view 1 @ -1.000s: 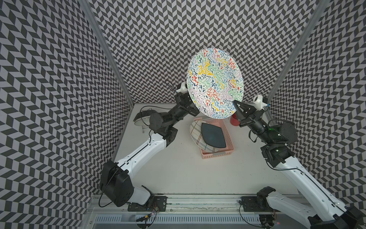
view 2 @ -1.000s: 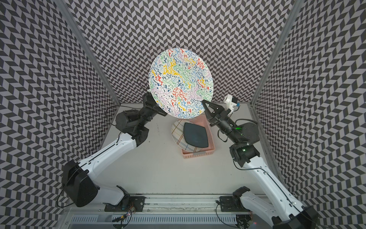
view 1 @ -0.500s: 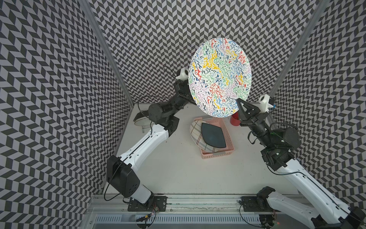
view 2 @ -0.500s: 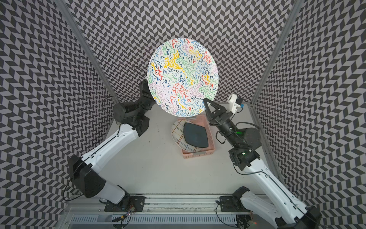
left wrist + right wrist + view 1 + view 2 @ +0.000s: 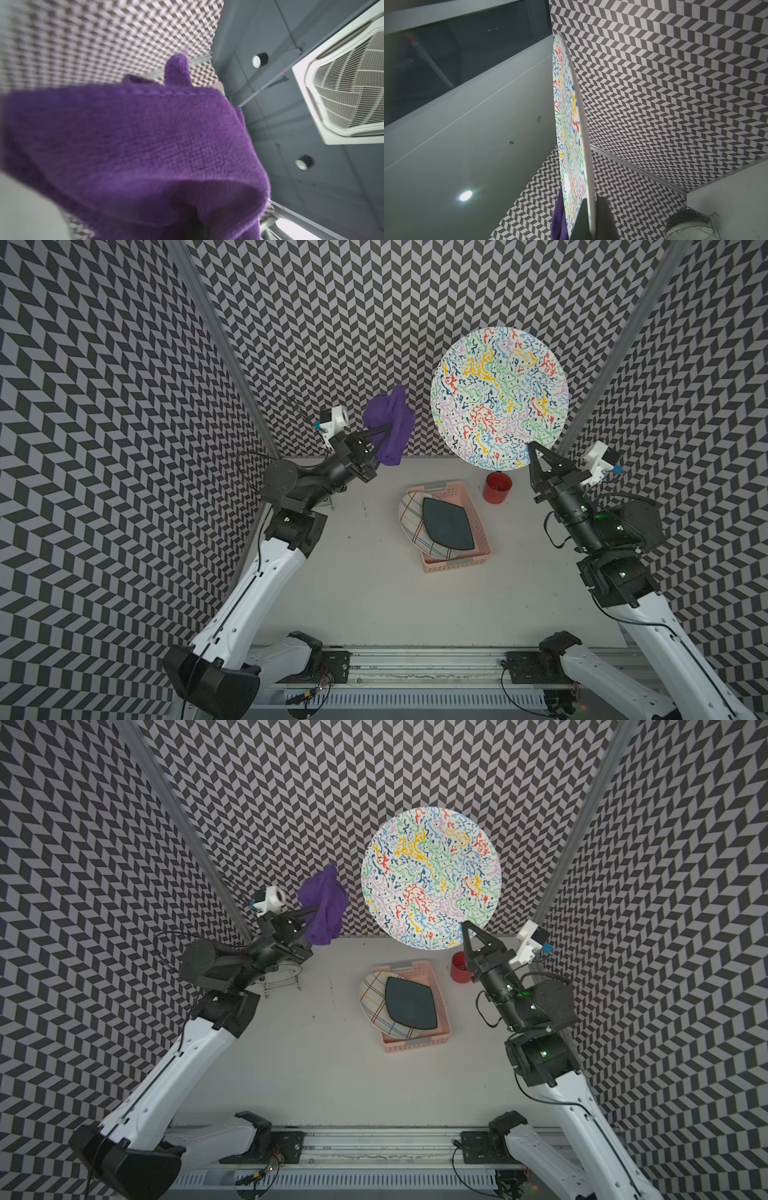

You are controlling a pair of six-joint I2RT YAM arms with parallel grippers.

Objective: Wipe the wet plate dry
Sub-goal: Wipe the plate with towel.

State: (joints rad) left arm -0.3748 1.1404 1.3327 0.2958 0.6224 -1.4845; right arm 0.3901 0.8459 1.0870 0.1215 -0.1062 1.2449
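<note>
Plate (image 5: 498,398) with the multicoloured squiggles stands on edge high above the table's (image 5: 374,593) far right corner, its lower rim clamped between the closed jaws of our right gripper (image 5: 533,454), and the right wrist view shows that rim pinched between the two fingers (image 5: 602,220). Well apart to its left, over the far edge, our left gripper (image 5: 384,430) is clenched on the bunched purple cloth (image 5: 388,423). Below the plate we see a red cup (image 5: 496,488) and a pink basket (image 5: 478,522) holding two more dishes (image 5: 446,524).
</note>
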